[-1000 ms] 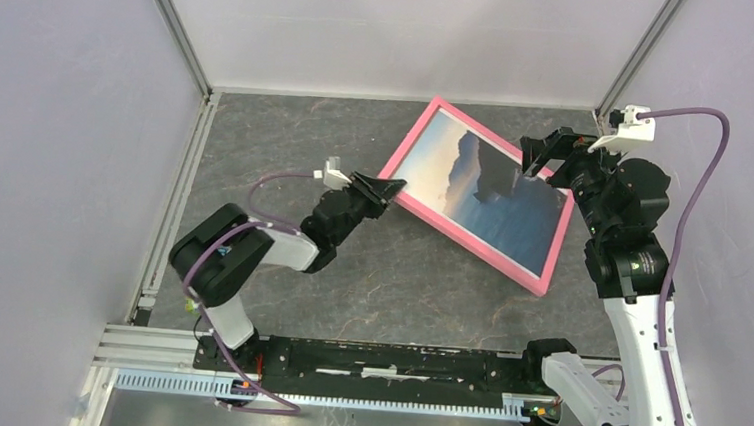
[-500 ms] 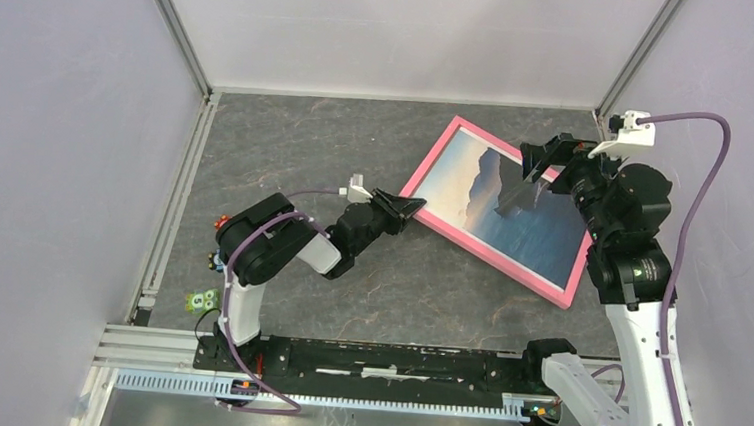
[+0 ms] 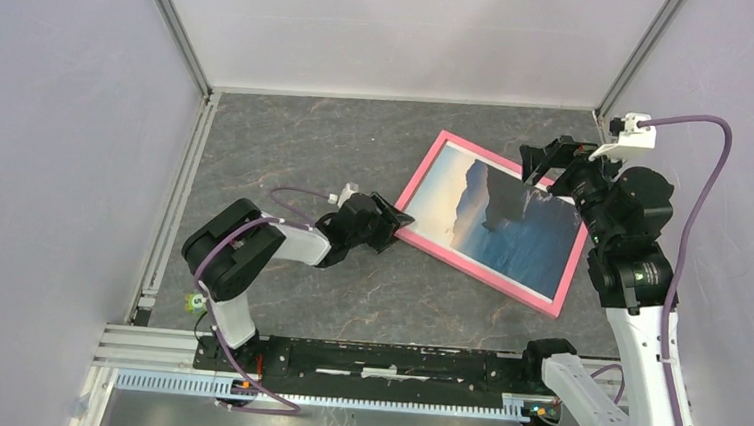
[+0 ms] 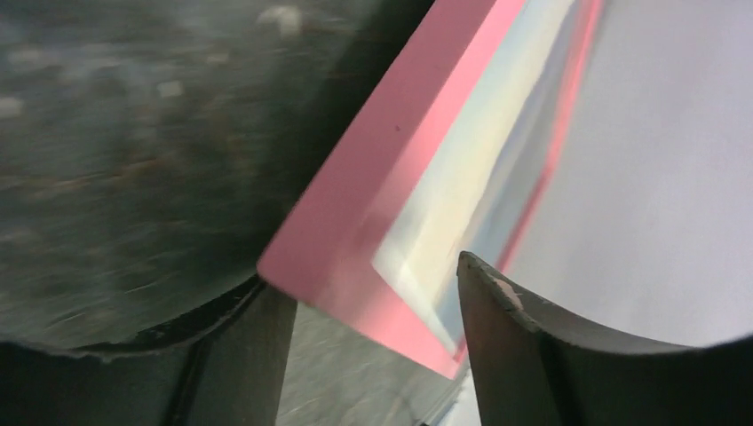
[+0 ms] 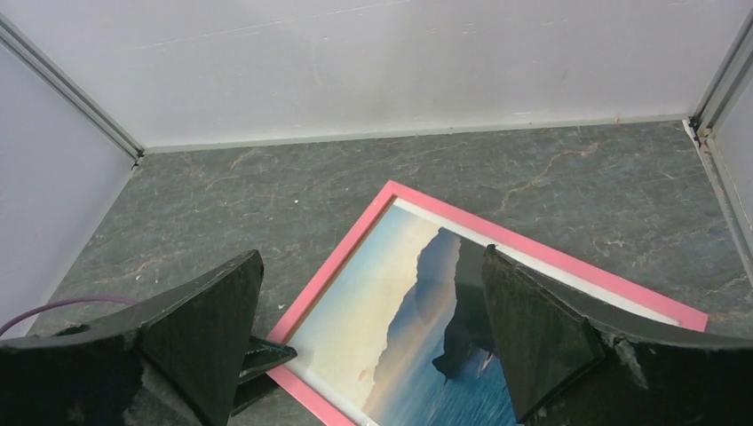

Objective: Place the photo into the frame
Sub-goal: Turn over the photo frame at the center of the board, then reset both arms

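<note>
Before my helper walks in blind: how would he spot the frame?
On the grey table, look right of centre, toward the back. The frame lies skewed there. It is the only pink thing, bordering a mountain photo.

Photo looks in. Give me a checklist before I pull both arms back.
1. photo inside the frame border: ok.
2. Photo seated flat: cannot tell; a white strip shows along its far edge.
3. left gripper open: ok.
4. Its fingers clear of the frame's corner: cannot tell.
5. right gripper open, holding nothing: ok.
</note>
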